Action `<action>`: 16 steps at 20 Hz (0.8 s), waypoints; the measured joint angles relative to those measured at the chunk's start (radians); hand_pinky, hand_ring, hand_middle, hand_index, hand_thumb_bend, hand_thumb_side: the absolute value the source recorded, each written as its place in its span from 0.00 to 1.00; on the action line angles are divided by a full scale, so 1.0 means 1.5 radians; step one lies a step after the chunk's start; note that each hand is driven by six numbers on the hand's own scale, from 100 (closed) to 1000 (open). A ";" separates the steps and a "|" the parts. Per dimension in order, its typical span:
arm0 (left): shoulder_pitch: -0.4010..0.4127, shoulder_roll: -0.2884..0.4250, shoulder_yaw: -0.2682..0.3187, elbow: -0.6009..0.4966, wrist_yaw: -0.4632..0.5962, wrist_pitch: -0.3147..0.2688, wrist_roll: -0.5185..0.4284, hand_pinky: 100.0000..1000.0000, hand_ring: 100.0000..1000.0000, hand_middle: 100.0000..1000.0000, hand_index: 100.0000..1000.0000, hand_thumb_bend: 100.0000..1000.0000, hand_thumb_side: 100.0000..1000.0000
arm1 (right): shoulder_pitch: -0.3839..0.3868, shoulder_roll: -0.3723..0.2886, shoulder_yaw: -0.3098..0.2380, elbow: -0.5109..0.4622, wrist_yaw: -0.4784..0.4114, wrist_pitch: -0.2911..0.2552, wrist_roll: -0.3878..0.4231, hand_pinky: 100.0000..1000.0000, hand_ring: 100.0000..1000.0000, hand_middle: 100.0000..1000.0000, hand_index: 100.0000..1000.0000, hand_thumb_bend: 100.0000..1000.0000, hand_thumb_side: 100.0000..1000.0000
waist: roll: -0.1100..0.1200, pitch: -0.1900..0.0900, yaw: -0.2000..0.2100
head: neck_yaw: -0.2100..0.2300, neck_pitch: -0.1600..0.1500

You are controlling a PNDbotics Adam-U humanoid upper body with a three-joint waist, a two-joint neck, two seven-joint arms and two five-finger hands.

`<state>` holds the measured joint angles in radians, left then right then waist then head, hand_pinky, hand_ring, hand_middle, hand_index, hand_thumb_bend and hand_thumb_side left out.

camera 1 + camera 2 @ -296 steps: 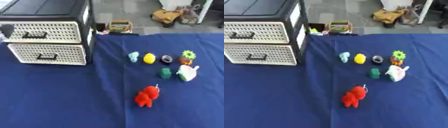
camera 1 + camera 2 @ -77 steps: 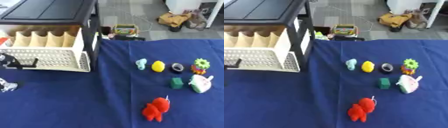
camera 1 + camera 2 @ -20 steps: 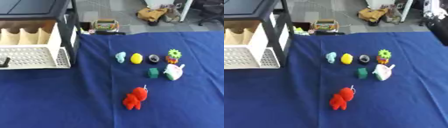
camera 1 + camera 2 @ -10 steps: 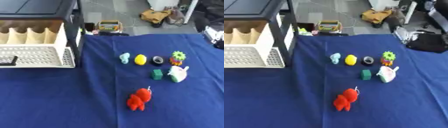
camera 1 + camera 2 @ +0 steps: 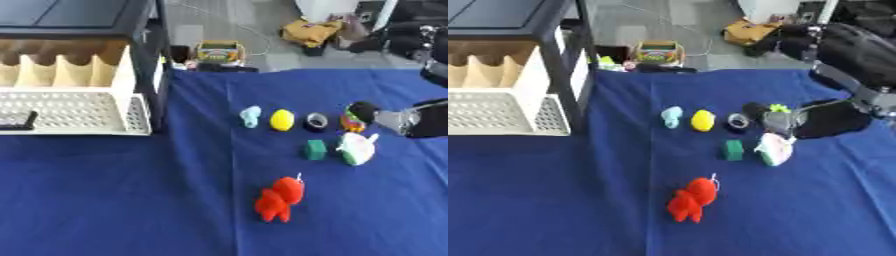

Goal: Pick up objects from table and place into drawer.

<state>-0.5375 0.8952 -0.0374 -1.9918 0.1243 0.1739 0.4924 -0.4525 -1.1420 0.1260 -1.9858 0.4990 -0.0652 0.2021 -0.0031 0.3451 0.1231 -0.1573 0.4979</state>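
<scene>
Your right hand (image 5: 785, 120) reaches in from three o'clock over the small green toy (image 5: 778, 108); its finger state cannot be told. Seven objects sit on the blue cloth (image 5: 131, 200). One drawer (image 5: 70, 107) stands open at nine o'clock, with bare cloth at six.

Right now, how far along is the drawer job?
Done: the drawer is pulled open; what shows of its inside holds no object.

In hand: the right robot hand has come in over the small green flower-shaped toy; it holds nothing that I can see.

Left: everything. The light-blue piece, yellow ball, dark ring, green block, white toy and red toy all lie on the blue cloth.
</scene>
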 measured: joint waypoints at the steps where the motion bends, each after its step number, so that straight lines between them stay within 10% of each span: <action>1: 0.000 0.000 -0.001 0.000 0.000 0.001 0.000 0.00 0.00 0.00 0.89 0.30 0.65 | 0.000 0.000 0.006 0.000 -0.002 0.000 0.007 0.76 0.85 0.74 0.81 0.19 0.74 | 0.000 0.000 0.000 | 0.000 0.000; 16: 0.000 0.000 -0.007 0.000 0.009 0.021 -0.006 0.00 0.00 0.00 0.83 0.25 0.67 | -0.023 -0.004 0.094 0.000 -0.054 0.040 0.127 0.72 0.83 0.77 0.95 0.26 0.57 | -0.008 0.000 0.013 | -0.007 -0.005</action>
<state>-0.5374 0.8952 -0.0475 -1.9918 0.1378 0.2060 0.4841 -0.4868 -1.1487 0.2665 -1.9859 0.4174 -0.0051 0.3924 -0.0147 0.3451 0.1426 -0.1681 0.4906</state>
